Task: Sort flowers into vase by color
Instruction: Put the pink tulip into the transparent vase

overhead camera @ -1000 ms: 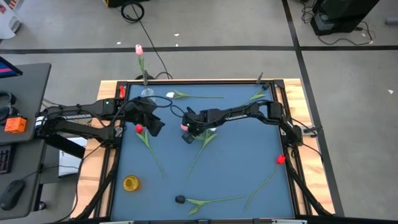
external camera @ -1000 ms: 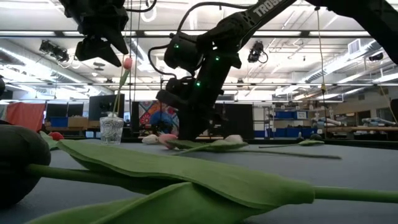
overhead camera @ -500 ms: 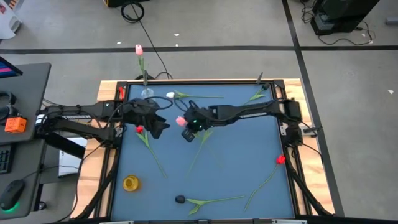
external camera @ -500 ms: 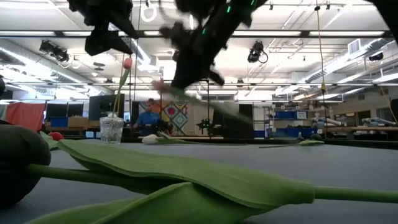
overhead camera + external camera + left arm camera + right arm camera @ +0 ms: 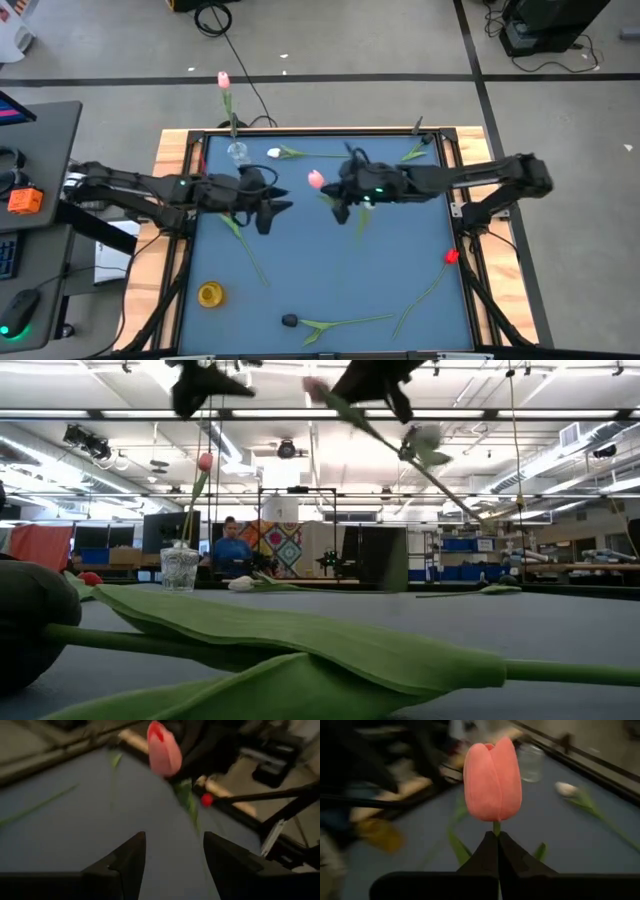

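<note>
This is a big robot lab. It has a high ceiling with long lights (image 5: 90, 415), a gray floor with black tape lines (image 5: 470, 45), cables (image 5: 213, 17), a desk (image 5: 40, 150), and a person (image 5: 230, 550) working far behind the blue table (image 5: 400, 250).

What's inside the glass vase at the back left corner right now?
The glass vase holds one pink tulip, its stem rising out of the rim. Whether it holds water cannot be seen. The right gripper holds another pink tulip.

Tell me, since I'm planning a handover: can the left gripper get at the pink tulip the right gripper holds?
Probably yes. The left gripper is open and empty, facing the pink tulip held aloft by the right gripper, with nothing visible between them.
</note>
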### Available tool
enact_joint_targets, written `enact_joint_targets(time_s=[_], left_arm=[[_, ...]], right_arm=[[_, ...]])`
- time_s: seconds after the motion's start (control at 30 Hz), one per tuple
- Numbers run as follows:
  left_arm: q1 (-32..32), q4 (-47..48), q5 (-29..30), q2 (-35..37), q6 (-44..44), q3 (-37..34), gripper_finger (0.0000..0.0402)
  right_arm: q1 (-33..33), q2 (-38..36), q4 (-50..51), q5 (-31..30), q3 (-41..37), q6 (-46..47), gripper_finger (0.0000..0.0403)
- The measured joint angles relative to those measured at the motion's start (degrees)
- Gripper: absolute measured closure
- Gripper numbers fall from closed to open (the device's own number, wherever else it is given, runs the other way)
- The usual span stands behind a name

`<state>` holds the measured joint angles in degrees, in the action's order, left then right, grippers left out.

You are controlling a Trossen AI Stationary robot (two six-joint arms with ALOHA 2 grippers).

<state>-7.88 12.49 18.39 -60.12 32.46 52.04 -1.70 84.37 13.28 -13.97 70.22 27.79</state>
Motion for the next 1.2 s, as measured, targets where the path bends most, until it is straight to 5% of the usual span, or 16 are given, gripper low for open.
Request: enact_joint_targets(time_s=[0.17, 0.37, 0.6, 1.2], left_arm=[[-1.03, -17.70, -0.01, -8.48, -6.80, 0.01, 0.0198], [-0.99, -30.20, -0.54, -16.66, -10.50, -0.01, 0.0198], [-0.99, -36.30, -3.62, -20.46, -10.86, -0.05, 0.0198], [-0.92, -39.95, -5.83, -22.01, -16.85, -0.03, 0.0198]], right_arm=[[-1.52, -6.32, -15.94, 3.57, -11.35, -3.51, 0.0402], [-3.38, -10.90, -23.00, 2.32, -15.17, -6.88, 0.0403], [-3.60, -12.57, -26.45, -0.41, -15.26, -11.56, 0.0403], [-3.38, -6.88, -39.23, 6.90, -15.26, -16.41, 0.0403]])
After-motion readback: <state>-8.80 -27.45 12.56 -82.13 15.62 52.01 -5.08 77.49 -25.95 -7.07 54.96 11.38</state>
